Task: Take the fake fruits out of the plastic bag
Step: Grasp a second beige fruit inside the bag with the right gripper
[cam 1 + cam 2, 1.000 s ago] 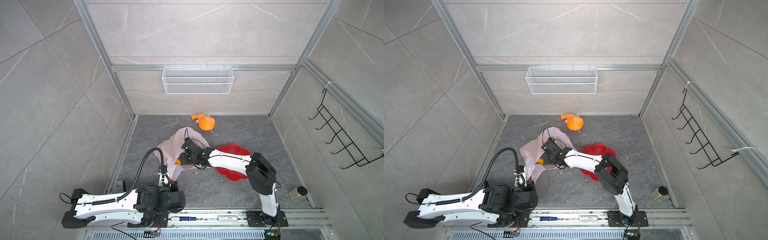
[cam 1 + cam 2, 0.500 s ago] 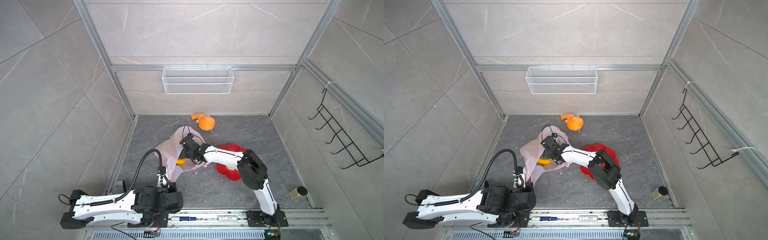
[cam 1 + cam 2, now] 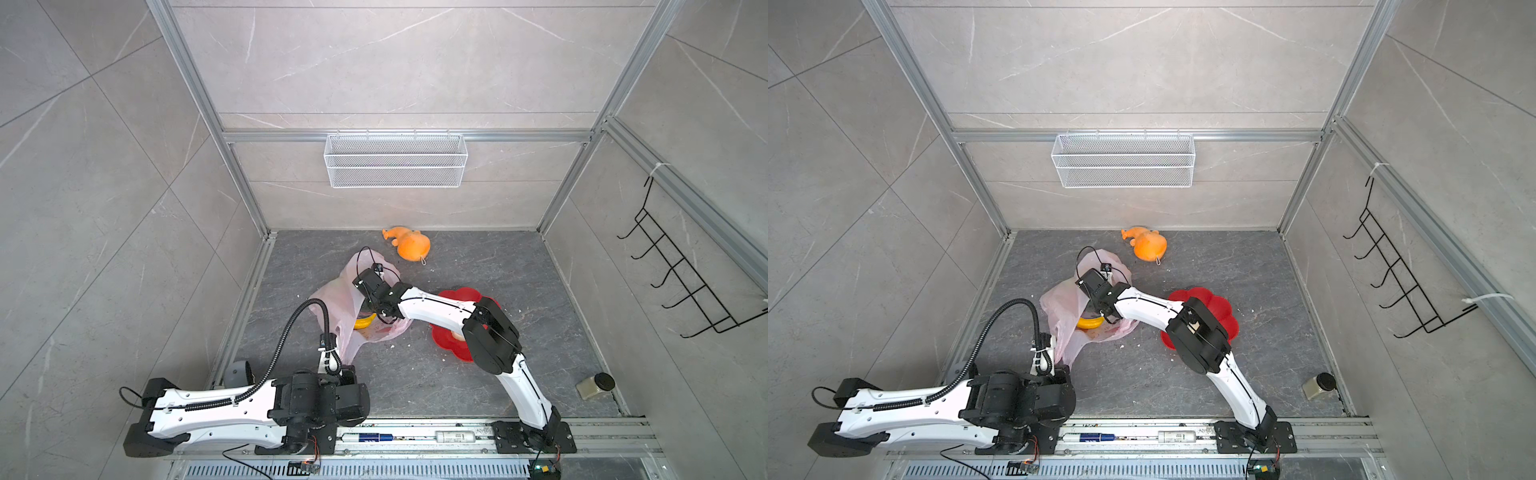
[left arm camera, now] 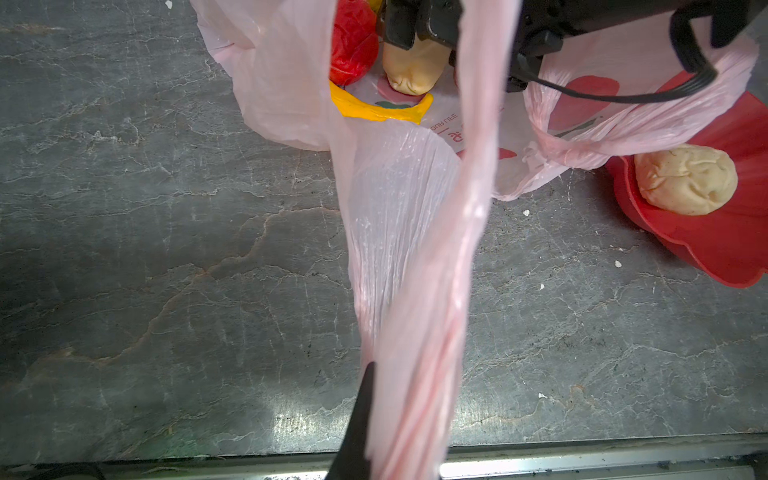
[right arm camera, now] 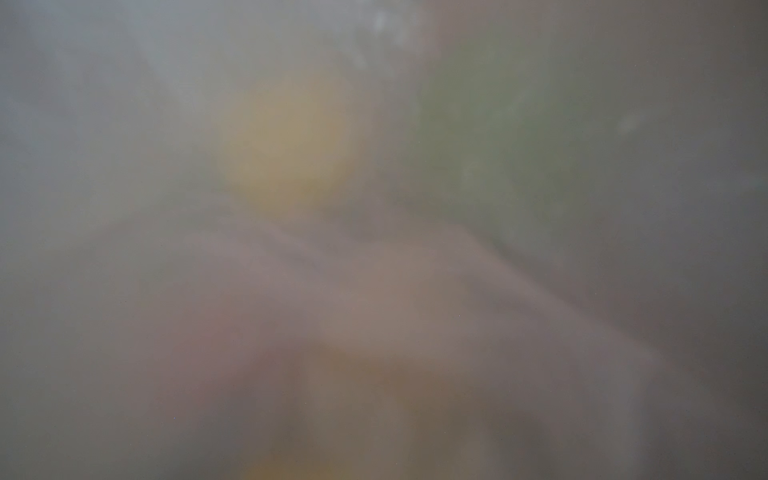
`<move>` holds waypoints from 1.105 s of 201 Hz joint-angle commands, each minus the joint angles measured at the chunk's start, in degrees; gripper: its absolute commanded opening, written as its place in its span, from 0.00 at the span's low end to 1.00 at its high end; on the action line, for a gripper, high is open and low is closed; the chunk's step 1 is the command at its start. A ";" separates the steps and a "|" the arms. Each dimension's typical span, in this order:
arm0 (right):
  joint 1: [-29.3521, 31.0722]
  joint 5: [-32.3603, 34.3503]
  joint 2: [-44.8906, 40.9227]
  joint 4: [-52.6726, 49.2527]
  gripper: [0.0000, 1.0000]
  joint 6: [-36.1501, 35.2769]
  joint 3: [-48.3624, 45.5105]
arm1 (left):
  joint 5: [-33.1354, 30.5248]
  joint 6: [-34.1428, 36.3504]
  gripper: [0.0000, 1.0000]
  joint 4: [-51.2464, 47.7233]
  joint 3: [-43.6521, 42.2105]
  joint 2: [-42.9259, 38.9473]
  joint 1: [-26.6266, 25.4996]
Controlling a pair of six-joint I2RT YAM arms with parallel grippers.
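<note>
My left arm lies low and folded along the front rail, its left pincer (image 4: 374, 386) clamped on a handle of the plastic bag (image 3: 332, 295), pulling it taut. The bag lies on the counter (image 3: 415, 374) holding the banana (image 3: 365, 322) and the red ball (image 4: 353, 41). My right arm reaches across into the bag's mouth. The right pincer (image 4: 419, 25) sits over a beige lump (image 4: 413, 68); I cannot tell if it grips. To the right a red plate (image 3: 461, 297) carries a second beige lump (image 4: 685, 178).
</note>
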 commanded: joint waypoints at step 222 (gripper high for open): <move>-0.87 -7.21 -11.39 1.05 0.39 -9.26 -9.76 | -7.23 -8.89 0.00 -6.83 2.16 -0.98 -0.14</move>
